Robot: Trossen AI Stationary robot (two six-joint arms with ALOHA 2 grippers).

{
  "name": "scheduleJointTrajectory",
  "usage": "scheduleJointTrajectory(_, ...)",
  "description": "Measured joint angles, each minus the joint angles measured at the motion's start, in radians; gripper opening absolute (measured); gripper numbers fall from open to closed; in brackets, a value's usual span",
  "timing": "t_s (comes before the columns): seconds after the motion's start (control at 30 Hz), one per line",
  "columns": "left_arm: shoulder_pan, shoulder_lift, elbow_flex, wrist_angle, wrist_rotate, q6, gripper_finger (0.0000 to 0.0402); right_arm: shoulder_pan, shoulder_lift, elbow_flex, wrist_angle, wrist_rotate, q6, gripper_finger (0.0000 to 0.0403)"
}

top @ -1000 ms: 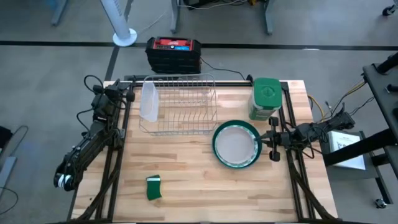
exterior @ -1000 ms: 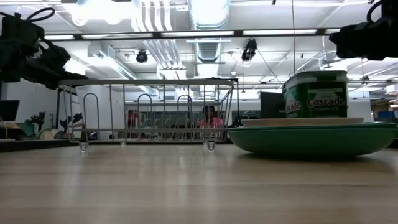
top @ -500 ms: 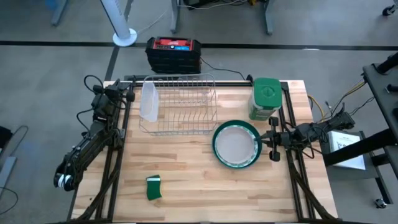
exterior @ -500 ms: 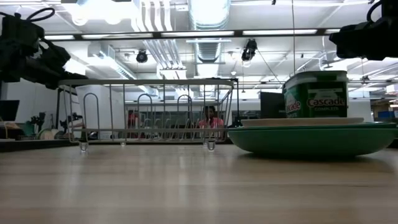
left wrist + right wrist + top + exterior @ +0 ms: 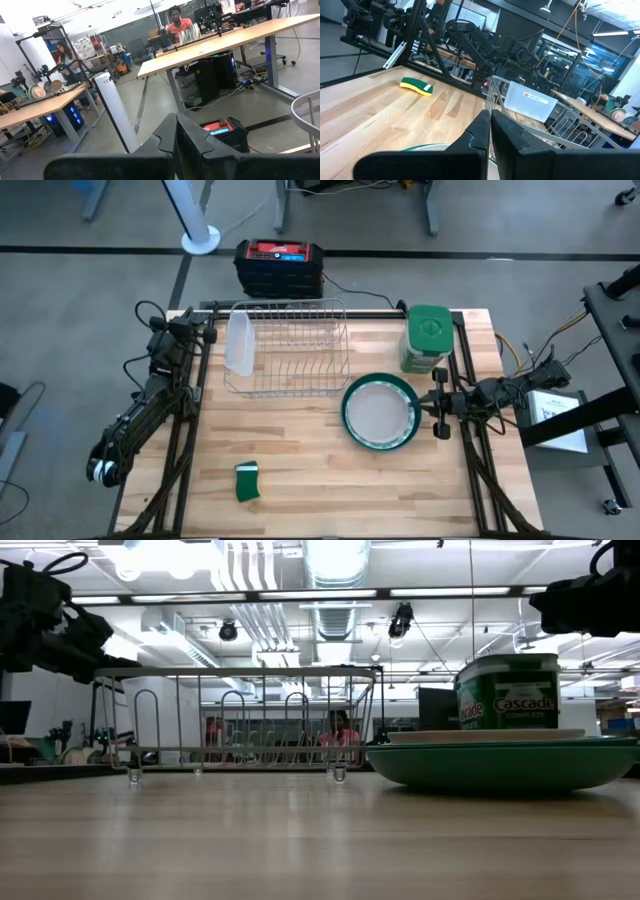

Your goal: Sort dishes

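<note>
On the wooden table [image 5: 300, 450] a whitish plate [image 5: 379, 411] lies in a teal plate [image 5: 350, 420], by the wire rack [image 5: 290, 350]. Just beside them, the right gripper [image 5: 437, 402] is pressed together. The left gripper [image 5: 205, 332], at the table's far left edge, is pressed together too.

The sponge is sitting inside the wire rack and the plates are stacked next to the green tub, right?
Not quite. The sponge lies on the bare table, far from the wire rack. The high view shows it. The plates are indeed stacked next to the green tub.

Wooden table [image 5: 300, 460]; rack [image 5: 290, 350], plates [image 5: 380, 412], canister [image 5: 428, 338], sponge [image 5: 247, 482]
</note>
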Motion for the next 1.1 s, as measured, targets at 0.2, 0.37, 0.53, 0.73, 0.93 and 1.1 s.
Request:
scheduleJointTrajectory(0.2,0.0,0.0,0.0,0.0,0.0,0.0,0.0,0.0,0.0,0.0,0.0,0.0,0.0,0.0009)
scheduleJointTrajectory(0.37,0.0,0.0,0.0,0.0,0.0,0.0,0.0,0.0,0.0,0.0,0.0,0.0,0.0,0.0009)
scheduleJointTrajectory(0.53,0.0,0.0,0.0,0.0,0.0,0.0,0.0,0.0,0.0,0.0,0.0,0.0,0.0,0.0009)
scheduleJointTrajectory(0.73,0.0,0.0,0.0,0.0,0.0,0.0,0.0,0.0,0.0,0.0,0.0,0.0,0.0,0.0009)
scheduleJointTrajectory(0.93,0.0,0.0,0.0,0.0,0.0,0.0,0.0,0.0,0.0,0.0,0.0,0.0,-0.071,0.0009)
scheduleJointTrajectory(1.1,0.0,0.0,0.0,0.0,0.0,0.0,0.0,0.0,0.0,0.0,0.0,0.0,-0.223,0.0009)
